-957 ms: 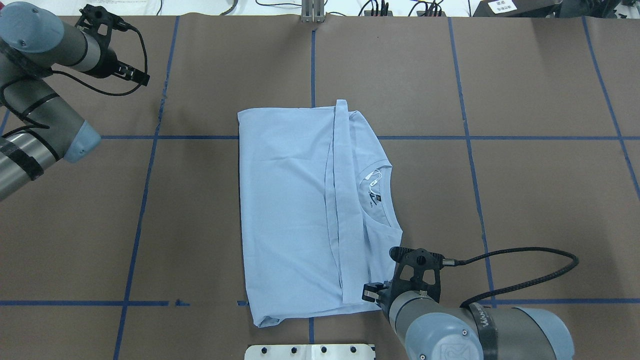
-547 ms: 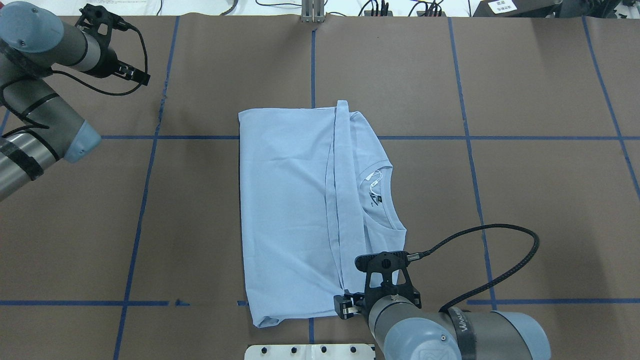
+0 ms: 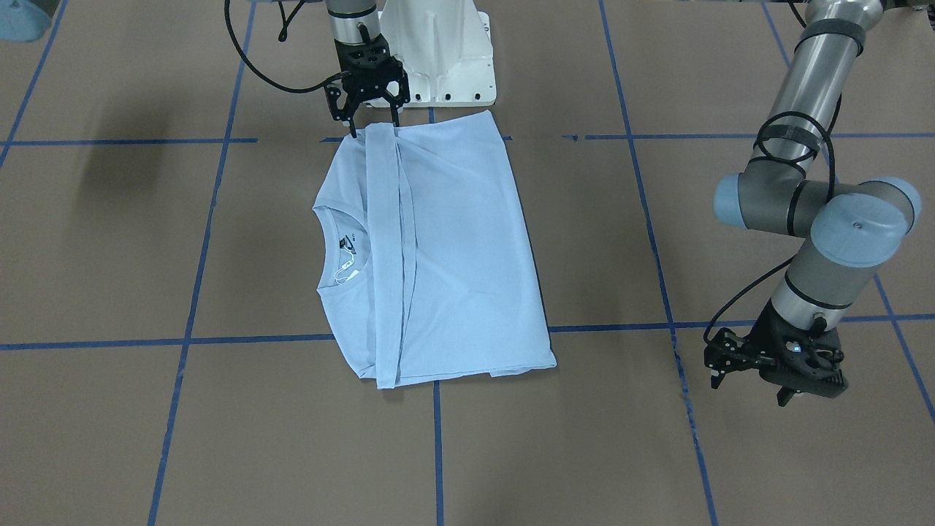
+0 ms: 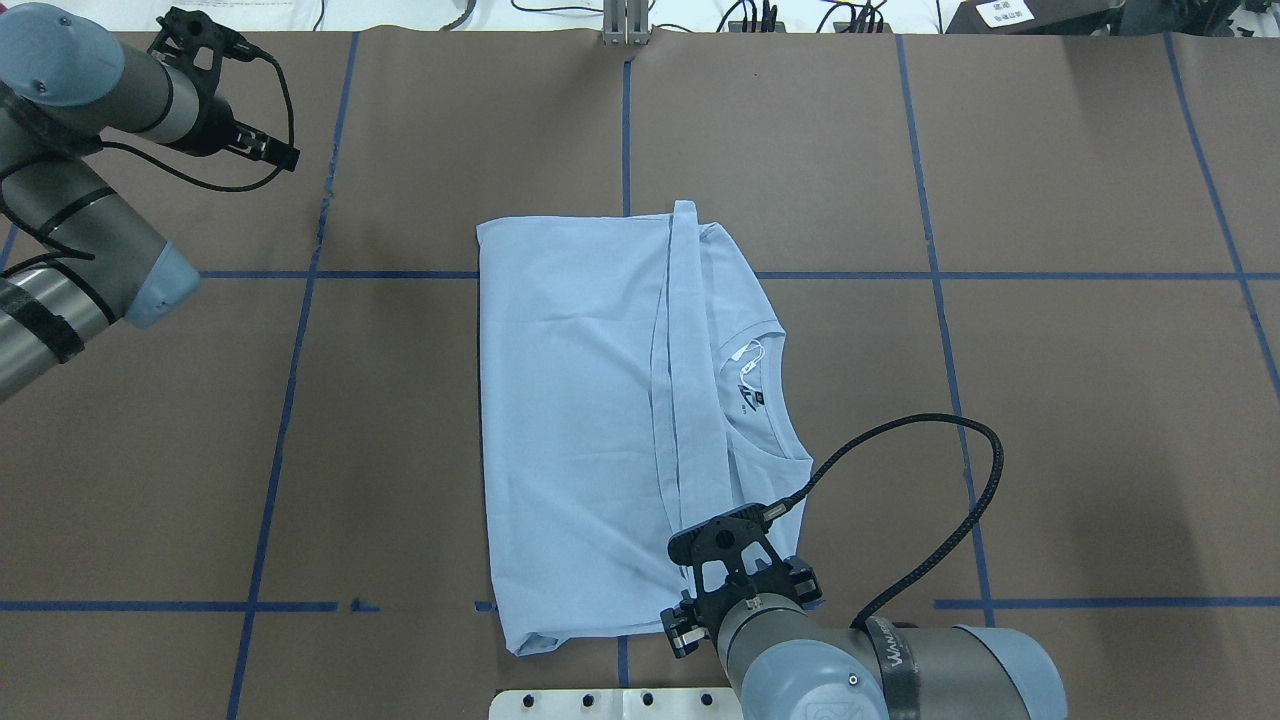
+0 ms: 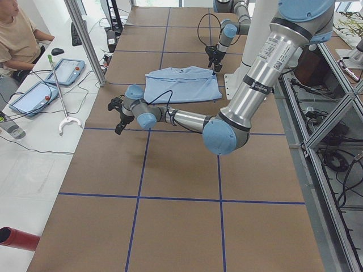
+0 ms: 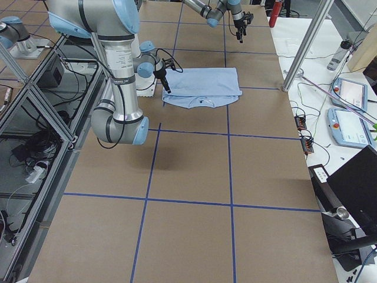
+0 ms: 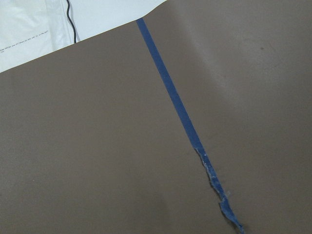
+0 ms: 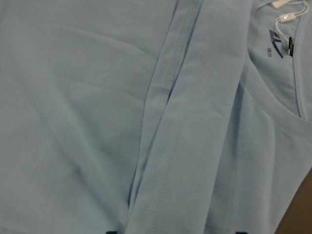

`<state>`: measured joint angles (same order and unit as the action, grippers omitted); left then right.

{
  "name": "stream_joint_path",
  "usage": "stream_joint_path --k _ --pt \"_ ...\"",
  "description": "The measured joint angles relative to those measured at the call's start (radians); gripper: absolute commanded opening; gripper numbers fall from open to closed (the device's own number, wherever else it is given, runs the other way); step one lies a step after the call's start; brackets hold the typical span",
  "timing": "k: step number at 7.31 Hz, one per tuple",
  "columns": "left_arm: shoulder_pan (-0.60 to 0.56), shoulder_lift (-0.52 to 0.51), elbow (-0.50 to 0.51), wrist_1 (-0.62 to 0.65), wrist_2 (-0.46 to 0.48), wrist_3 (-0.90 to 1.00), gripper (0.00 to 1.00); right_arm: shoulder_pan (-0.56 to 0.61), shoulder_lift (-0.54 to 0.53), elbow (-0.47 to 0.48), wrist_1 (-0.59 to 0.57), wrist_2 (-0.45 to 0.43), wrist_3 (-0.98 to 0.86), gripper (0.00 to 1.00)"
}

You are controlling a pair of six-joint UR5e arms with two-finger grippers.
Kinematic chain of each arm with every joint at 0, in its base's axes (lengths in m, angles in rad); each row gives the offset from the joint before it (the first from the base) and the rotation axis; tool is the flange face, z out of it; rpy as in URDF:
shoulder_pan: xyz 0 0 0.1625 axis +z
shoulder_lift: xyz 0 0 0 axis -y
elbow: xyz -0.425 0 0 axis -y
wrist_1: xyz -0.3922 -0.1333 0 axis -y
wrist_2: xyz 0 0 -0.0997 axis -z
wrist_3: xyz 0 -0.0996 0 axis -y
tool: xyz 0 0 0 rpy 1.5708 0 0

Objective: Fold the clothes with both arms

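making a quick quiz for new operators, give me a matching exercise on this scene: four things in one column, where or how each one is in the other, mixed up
Things:
1. left gripper
2. right gripper
3. T-shirt
4. white tag

Places or states:
a. inside the neck opening
b. folded, lying flat at the middle of the table
c. over bare brown surface, well away from the cloth
d. open, fingers either side of the folded strip at the cloth's edge

Pairs: 1-c, 2-d, 3-b, 4-a
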<state>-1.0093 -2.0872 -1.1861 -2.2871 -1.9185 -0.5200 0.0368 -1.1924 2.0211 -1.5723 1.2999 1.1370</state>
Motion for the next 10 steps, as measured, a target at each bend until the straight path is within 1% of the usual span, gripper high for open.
stream_joint_path --k 3,4,5,6,8,9,10 --pt "0.0 0.001 -0.002 0.0 0.0 -0.001 1.0 -0.018 0.003 0.0 0.0 -0.005 -0.084 0.74" --pt "0.0 0.001 -0.002 0.0 0.0 -0.001 1.0 -0.025 0.005 -0.001 0.0 -0.005 -0.092 0.69" --pt "0.0 0.001 -0.002 0.001 0.0 -0.002 1.0 -0.029 0.008 -0.003 0.0 -0.004 -0.1 0.58" --pt "0.0 0.001 -0.003 0.0 0.0 -0.002 1.0 -0.031 0.01 -0.004 0.0 -0.004 -0.107 0.45" --pt "0.0 0.001 -0.003 0.0 -0.001 -0.001 1.0 -0.033 0.011 -0.007 0.0 -0.004 -0.113 0.25" --pt "0.0 0.001 -0.003 0.0 -0.001 -0.001 1.0 -0.033 0.012 -0.008 0.0 -0.005 -0.117 0.2" --pt "0.0 0.001 -0.003 0.0 -0.001 -0.001 1.0 -0.034 0.014 -0.009 0.0 -0.005 -0.126 0.2"
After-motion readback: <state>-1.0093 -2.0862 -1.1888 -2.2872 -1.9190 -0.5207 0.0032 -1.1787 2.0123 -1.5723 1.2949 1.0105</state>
